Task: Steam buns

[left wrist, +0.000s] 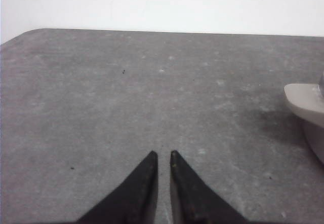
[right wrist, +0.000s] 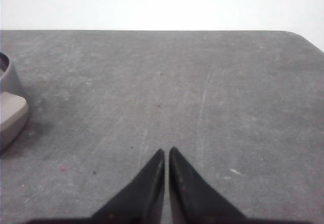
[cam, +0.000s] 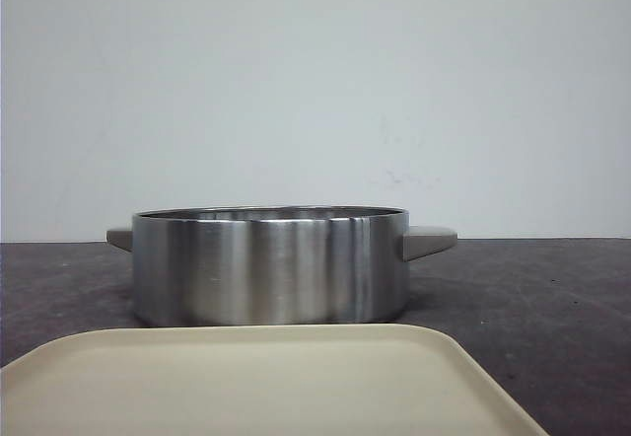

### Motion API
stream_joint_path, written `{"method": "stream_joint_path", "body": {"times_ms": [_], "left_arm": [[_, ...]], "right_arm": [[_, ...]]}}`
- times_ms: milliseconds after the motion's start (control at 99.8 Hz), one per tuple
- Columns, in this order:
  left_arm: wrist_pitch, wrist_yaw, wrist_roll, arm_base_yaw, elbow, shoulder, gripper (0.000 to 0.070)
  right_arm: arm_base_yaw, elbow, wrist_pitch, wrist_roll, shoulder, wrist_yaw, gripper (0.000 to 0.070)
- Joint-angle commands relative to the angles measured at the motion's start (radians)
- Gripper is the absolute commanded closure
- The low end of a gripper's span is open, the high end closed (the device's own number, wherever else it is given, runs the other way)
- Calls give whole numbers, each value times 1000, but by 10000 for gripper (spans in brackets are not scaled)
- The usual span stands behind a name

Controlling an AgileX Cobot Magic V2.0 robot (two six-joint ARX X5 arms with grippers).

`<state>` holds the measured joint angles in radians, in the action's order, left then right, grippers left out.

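No buns show in any view. A brushed steel pot (cam: 269,266) with two grey side handles stands mid-table in the front view, and its inside is hidden behind its wall. My left gripper (left wrist: 163,154) hovers over bare table, shut with a thin slit between its black fingers and nothing in them; one pot handle (left wrist: 304,100) pokes in at the edge of that view. My right gripper (right wrist: 166,150) is likewise shut and empty over bare table, with the other pot handle (right wrist: 11,113) at its view's edge. Neither gripper appears in the front view.
A cream plastic tray (cam: 246,377) lies in front of the pot at the near edge, with nothing on its visible surface. The dark grey tabletop (cam: 552,308) ends at a white wall behind, and its rounded corners show in both wrist views.
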<state>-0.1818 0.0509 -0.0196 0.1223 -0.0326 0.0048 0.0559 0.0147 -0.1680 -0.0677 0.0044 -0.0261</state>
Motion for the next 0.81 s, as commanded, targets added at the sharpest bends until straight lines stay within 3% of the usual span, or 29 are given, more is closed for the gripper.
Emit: {"method": "stream_joint_path", "body": {"times_ms": [0, 801], "left_arm": [[-10, 2, -40, 3, 19, -2, 700], [-5, 1, -21, 3, 19, 0, 700]], "right_arm": [[-1, -3, 11, 1, -1, 0, 693], [-1, -3, 11, 1, -1, 0, 693]]}}
